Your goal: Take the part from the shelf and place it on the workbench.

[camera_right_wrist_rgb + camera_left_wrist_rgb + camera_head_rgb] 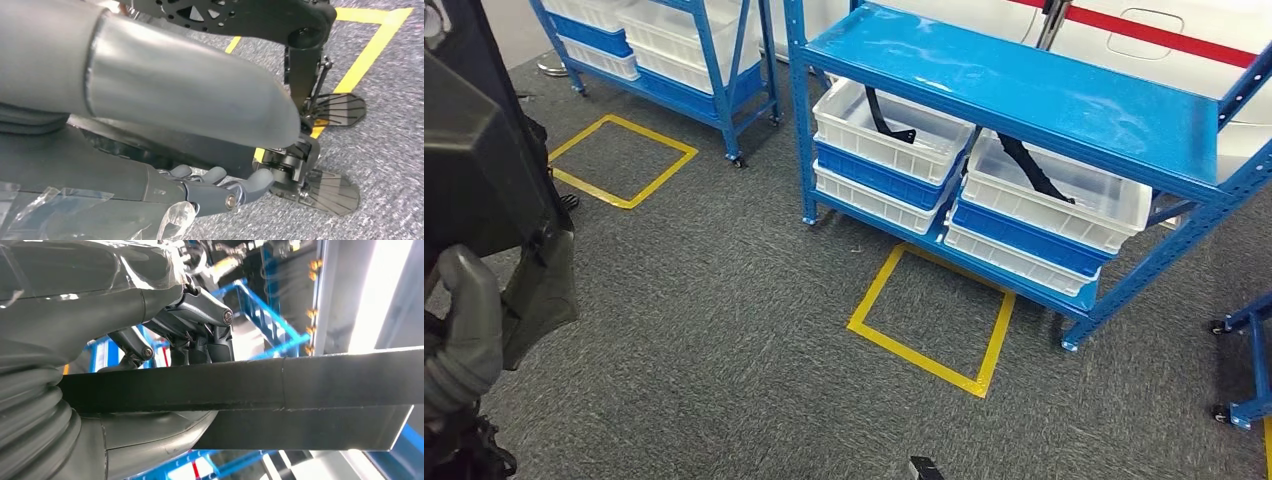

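The left hand (pixel 165 340), with its grey ribbed cover and thick smooth grey thumb, is gripping a long, flat, matt black part (pixel 280 390) with straight edges and a faint seam across it. In the left wrist view the dark fingers (pixel 200 315) are curling over the top of the part while the thumb is pressing from the other side. In the head view the same part (pixel 474 150) is showing as a broad black angular panel held up at the left edge of the picture, with the grey thumb of the left hand (pixel 464 320) just below it; it is well apart from the shelving.

The right hand (pixel 215 190) is hanging low over speckled grey carpet (pixel 390 150); its grey fingers are lying loosely curved and apart, holding nothing.

Ahead, a glossy blue metal shelf rack (pixel 1044 100) is standing on the coarse grey carpet (pixel 724 330). On its lower level are sitting rectangular white plastic bins (pixel 889 125), stacked on blue plastic bins (pixel 1024 240); each top bin is holding a thin curved black strip (pixel 884 115). A square outline of yellow tape (pixel 929 320) is lying on the carpet just in front of the rack. A second yellow tape square (pixel 624 160) is lying near a second blue rack (pixel 724 60) further off to the left, which is also carrying white and blue bins.
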### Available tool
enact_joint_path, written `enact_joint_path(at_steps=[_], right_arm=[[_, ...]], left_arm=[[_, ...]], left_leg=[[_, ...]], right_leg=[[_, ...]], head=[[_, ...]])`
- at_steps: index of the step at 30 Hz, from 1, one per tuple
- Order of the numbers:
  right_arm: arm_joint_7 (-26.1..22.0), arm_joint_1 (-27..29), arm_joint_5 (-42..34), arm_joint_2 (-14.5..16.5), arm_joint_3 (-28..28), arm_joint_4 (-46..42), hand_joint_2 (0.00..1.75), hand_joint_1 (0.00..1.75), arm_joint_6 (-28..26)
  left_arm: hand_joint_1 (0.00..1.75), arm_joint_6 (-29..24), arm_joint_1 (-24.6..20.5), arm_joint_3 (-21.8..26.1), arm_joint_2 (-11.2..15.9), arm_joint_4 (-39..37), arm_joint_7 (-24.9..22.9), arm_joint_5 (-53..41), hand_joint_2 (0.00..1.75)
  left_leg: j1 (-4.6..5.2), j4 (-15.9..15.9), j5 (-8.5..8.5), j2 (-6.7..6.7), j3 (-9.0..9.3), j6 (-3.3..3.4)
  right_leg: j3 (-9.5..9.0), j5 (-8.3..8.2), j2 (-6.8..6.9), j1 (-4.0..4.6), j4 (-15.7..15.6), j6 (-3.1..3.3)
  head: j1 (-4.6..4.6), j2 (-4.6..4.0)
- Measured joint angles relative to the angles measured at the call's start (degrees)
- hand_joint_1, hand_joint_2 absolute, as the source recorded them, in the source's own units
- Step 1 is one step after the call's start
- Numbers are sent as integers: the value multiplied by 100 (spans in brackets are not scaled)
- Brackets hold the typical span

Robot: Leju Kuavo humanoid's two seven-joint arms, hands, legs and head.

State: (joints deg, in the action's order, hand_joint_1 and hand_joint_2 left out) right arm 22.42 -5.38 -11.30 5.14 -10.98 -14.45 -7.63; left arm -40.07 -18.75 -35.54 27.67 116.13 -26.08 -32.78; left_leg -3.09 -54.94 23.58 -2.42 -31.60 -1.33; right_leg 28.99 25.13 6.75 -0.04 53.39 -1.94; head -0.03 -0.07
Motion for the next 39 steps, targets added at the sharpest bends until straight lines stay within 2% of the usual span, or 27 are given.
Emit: enact_joint_path(at_steps=[2, 4, 6, 7, 8, 9, 11, 13, 15, 16, 18, 20, 22, 23, 24, 26, 27, 28, 29, 30, 31, 33, 35, 36, 37, 38, 39], right_arm=[[13, 2, -6, -11, -34, 0, 0, 0, 7], [-27, 7, -10, -20, -73, 0, 0, 0, 9], [-127, 8, -13, -25, -115, 0, 0, 0, -2], [-177, 8, -14, -30, -140, 0, 0, 0, -8], [-206, 7, -17, -35, -165, 0, 0, 0, -15], [-223, 8, -20, -40, -190, 0, 0, 0, -19], [-186, 15, -31, -81, -230, 0, 0, 0, -41], [-117, 13, -54, -128, -270, 0, 0, 0, -66], [-85, -9, -79, -152, -311, -1, 0, 0, -85], [-76, -21, -92, -160, -328, -1, 0, 0, -93], [-46, -24, -124, -171, -348, -2, 0, 0, -102], [-31, 0, -167, -184, -368, -1, 0, 0, -104], [-28, 20, -209, -192, -407, -1, 0, 0, -108], [-27, 23, -225, -192, -432, -1, 0, 0, -110], [-26, 23, -240, -192, -456, -2, 0, 0, -112], [-26, 18, -261, -221, -486, -2, 0, 0, -124], [-24, 17, -275, -245, -496, -2, 0, 0, -132], [-10, 12, -287, -270, -505, -2, 0, 0, -142], [3, 7, -302, -294, -517, -2, 0, 0, -152], [16, -2, -316, -292, -533, -3, 0, 0, -159], [29, -13, -326, -295, -551, -3, 0, 0, -165], [51, -14, -351, -298, -582, -5, 0, 0, -170], [34, -6, -371, -299, -611, -5, 0, 0, -178], [-3, -2, -376, -299, -622, -6, 0, 0, -182], [-34, -2, -386, -299, -631, -5, 0, 0, -188], [-56, -3, -399, -299, -638, -6, 0, 0, -192], [-66, -3, -412, -299, -645, -6, 0, 0, -196]], left_arm=[[175, -1, -5, 1, 0, 0, -51, -22, 175], [175, -1, -8, 3, 0, 0, -74, -50, 175], [175, -1, -2, -2, 0, 0, -87, -68, 175], [175, -1, 1, -7, 0, 0, -96, -67, 175], [175, -1, 1, -12, 0, 0, -105, -59, 175], [175, -1, -7, -16, 0, 0, -110, -47, 175], [175, -1, -38, -23, 0, -1, -104, -18, 175], [175, 0, -71, -37, -1, -5, -87, 1, 175], [175, 2, -86, -49, -1, -10, -67, 4, 175], [175, 2, -86, -50, -1, -12, -57, -1, 175], [175, 1, -121, -46, 1, -16, -38, -14, 175], [175, 1, -157, -51, 1, -21, -26, -8, 175], [175, 1, -162, -68, 0, -31, -21, 5, 175], [175, 1, -167, -78, 0, -37, -22, 7, 175], [175, 1, -178, -89, 0, -43, -24, 7, 175], [175, 2, -212, -109, 0, -50, -28, 8, 175], [175, 2, -228, -118, 0, -52, -32, 14, 175], [175, 2, -240, -125, -1, -56, -35, 22, 175], [175, 2, -251, -131, -1, -60, -37, 31, 175], [175, 1, -259, -134, -2, -63, -39, 40, 175], [175, 1, -270, -139, -2, -67, -39, 44, 175], [175, 1, -314, -144, -2, -68, -36, 49, 175], [175, 1, -355, -153, -2, -68, -33, 54, 175], [175, 1, -363, -159, -2, -68, -32, 55, 175], [175, 1, -364, -164, -2, -68, -29, 55, 175], [175, 1, -364, -166, -2, -68, -23, 51, 175], [175, 1, -364, -166, -2, -68, -16, 46, 175]], left_leg=[[17, -2, -55, 132, -63, 101], [36, 4, -108, 260, -129, 176], [83, 4, -147, 397, -187, 211], [112, 3, -165, 476, -208, 216], [140, 3, -182, 561, -220, 218], [163, 4, -198, 648, -224, 216], [178, 21, -240, 805, -226, 203], [136, 55, -305, 931, -259, 164], [102, 122, -392, 1072, -297, 100], [106, 131, -409, 1053, -312, 85], [151, -120, -224, 777, -454, 62], [146, -884, 210, 433, -799, 10], [97, -1516, 463, 327, -1045, -81], [72, -1526, 439, 298, -1010, -127], [49, -1282, 321, 253, -838, -175], [22, -460, 37, -35, -319, -268], [16, -156, -51, -149, -142, -247], [20, -13, -79, -230, -69, -191], [35, -8, -71, -211, -88, -108], [41, -21, -86, -109, -122, -19], [51, -25, -99, -38, -145, 37], [56, -15, -138, 116, -183, 115], [61, -9, -164, 262, -217, 159], [69, -9, -173, 342, -233, 172], [78, -9, -181, 428, -244, 183], [85, -10, -188, 519, -251, 191], [89, -10, -194, 613, -251, 193]], right_leg=[[73, 199, -178, -40, 208, -27], [331, 660, -495, -54, 869, -41], [637, 1023, -603, -41, 1641, -5], [693, 1059, -617, -25, 1811, 34], [628, 973, -638, 3, 1725, 90], [456, 792, -690, 42, 1411, 162], [-6, 395, -957, 137, 511, 342], [-215, 220, -1132, 201, 33, 452], [-221, 154, -1039, 233, -66, 499], [-251, 88, -951, 223, -159, 503], [-313, -33, -754, 164, -346, 488], [-313, -72, -572, 123, -406, 454], [-283, -75, -396, 111, -398, 422], [-269, -72, -313, 100, -388, 395], [-255, -59, -231, 78, -361, 354], [-217, 21, -90, 68, -235, 227], [-195, 80, -29, 70, -146, 166], [-177, 126, 19, 91, -76, 120], [-162, 155, 71, 101, -33, 95], [-161, 166, 134, 83, -9, 85], [-155, 194, 106, 65, 12, 68], [-50, 436, -207, 2, 299, 34], [265, 874, -568, -30, 1049, 17], [454, 1049, -620, -31, 1470, 19], [593, 1131, -637, -29, 1763, 26], [639, 1097, -646, -28, 1847, 42], [563, 936, -671, -27, 1661, 68]], head=[[7, 0], [10, 0], [13, 0], [13, 0], [13, 0], [12, 0], [3, 0], [4, 0], [20, 0], [24, 0], [19, -1], [5, -1], [0, 0], [-1, 0], [-1, 0], [-10, 0], [-2, 0], [9, 0], [21, 0], [39, 0], [44, 0], [47, 0], [52, 0], [54, 0], [54, 0], [54, 0], [54, 0]])
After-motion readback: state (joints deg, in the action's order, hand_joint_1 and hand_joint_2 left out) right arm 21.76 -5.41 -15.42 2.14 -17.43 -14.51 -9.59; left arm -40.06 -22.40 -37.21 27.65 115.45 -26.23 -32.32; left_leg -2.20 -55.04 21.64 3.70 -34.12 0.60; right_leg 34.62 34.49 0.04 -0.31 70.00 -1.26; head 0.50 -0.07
